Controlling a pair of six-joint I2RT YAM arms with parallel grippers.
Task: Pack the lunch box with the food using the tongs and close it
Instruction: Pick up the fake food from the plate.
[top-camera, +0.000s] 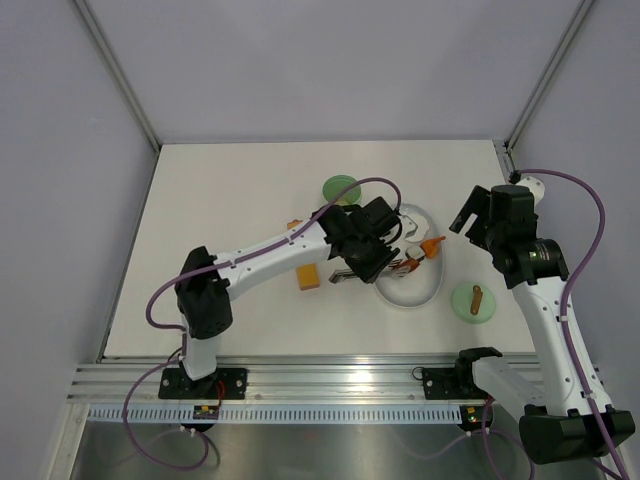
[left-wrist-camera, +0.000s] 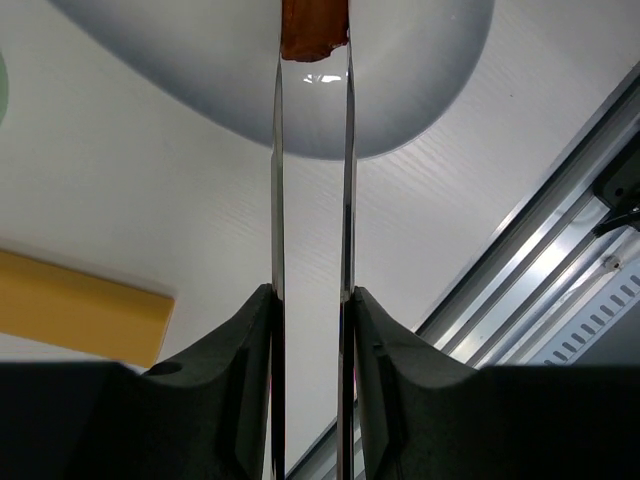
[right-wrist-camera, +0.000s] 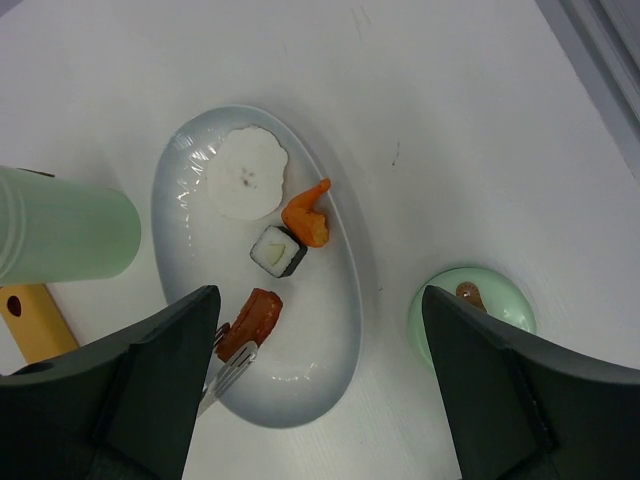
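Note:
My left gripper (left-wrist-camera: 312, 300) is shut on the slim metal tongs (left-wrist-camera: 278, 200), pressing both arms nearly parallel. The tong tips (right-wrist-camera: 228, 375) flank one end of the brown sausage (right-wrist-camera: 252, 320), which lies on the white oval plate (right-wrist-camera: 320, 350). Also on the plate are a white rice ball (right-wrist-camera: 246, 172), an orange piece (right-wrist-camera: 307, 215) and a dark-and-white cube (right-wrist-camera: 278, 250). The mint-green lunch box (top-camera: 341, 188) stands behind the left gripper (top-camera: 375, 250), with no lid on it. Its lid (top-camera: 475, 301) lies right of the plate (top-camera: 425, 290). My right gripper (right-wrist-camera: 318, 300) hangs open to the right of the plate.
A long orange block (top-camera: 309, 277) lies on the table just left of the left wrist. The aluminium rail (left-wrist-camera: 560, 260) runs along the near table edge. The right arm (top-camera: 478, 215) stands over the table's right side, above the lid.

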